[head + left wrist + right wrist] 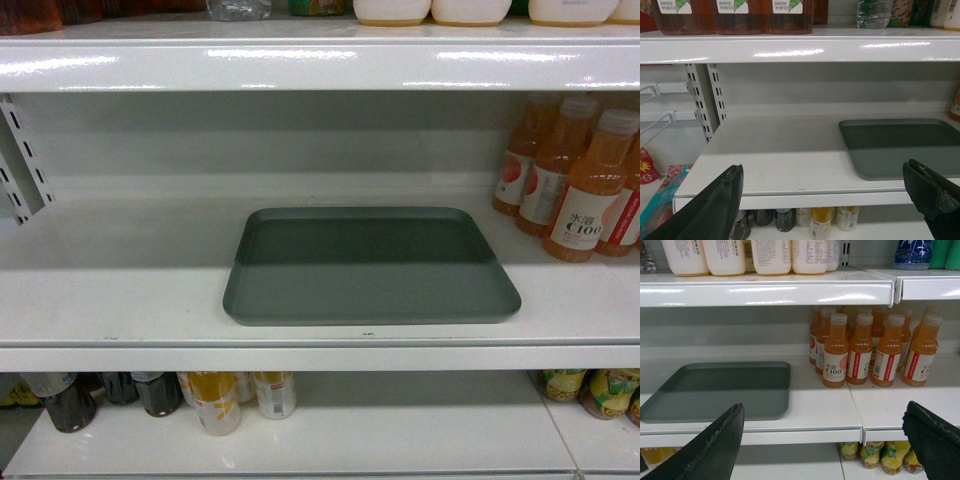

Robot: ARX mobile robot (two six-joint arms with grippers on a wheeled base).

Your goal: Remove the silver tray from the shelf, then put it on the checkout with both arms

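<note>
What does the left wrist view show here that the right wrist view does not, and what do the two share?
Only the left wrist view shows the slotted upright at the shelf's left end, the brown-liquid containers on the board above, and the bare stretch of shelf left of the tray.

The right wrist view shows more of the orange drink bottles standing to the right of the tray, apart from it, and the white bottles above.

Both show the silver tray lying flat on the shelf, untouched, with each camera's own gripper fingers spread wide in front of the shelf edge.
</note>
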